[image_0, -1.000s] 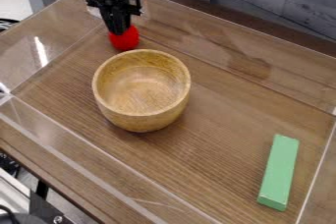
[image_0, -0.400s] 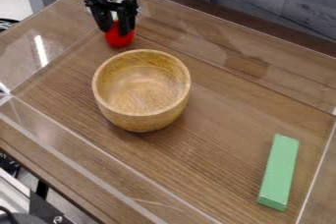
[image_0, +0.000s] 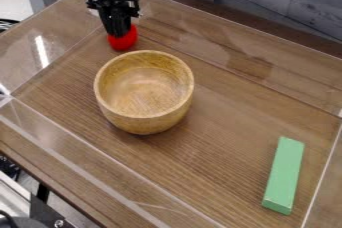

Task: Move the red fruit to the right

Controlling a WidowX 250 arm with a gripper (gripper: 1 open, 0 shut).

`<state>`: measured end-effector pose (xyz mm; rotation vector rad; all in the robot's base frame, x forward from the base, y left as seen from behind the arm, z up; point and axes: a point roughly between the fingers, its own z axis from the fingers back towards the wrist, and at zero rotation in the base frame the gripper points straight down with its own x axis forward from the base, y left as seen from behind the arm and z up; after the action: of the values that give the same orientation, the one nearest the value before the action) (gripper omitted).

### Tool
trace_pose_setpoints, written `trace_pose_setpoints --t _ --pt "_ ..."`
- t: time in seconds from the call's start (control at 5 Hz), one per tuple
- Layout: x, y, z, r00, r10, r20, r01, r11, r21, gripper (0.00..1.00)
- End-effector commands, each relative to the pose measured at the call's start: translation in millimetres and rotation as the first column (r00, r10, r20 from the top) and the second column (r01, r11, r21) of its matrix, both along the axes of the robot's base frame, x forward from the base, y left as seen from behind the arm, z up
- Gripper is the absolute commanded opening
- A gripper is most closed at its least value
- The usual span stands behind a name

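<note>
Jaws straddle the red fruit, its orientation unclear, pointing straight down.

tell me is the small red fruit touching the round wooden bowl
Apart. The camera view shows a strip of bare tabletop between the small red fruit and the round wooden bowl.

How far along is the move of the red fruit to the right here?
Barely started. Done: the claw has been brought directly over the red fruit at the far left of the table. In hand: its fingers reach down around the fruit's top, though a firm grip cannot be confirmed. Left: lifting the fruit and carrying it right, past the wooden bowl; the fruit sits on the table behind the bowl.
</note>
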<state>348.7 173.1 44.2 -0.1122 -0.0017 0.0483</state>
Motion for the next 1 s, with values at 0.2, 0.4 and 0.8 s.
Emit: trace_pose_setpoints --t 0.2,0.4,0.8 --pt "6.3 -1.2 17.5 0.998 0.024 0.059 -0.026 0.999 0.031 0.0" --pt "-4.2 6.0 32.3 0.997 0.013 0.075 -0.015 0.999 0.029 0.0" --pt "0.6 -3.8 92.5 0.988 -0.002 0.151 0.0 1.0 0.012 0.0"
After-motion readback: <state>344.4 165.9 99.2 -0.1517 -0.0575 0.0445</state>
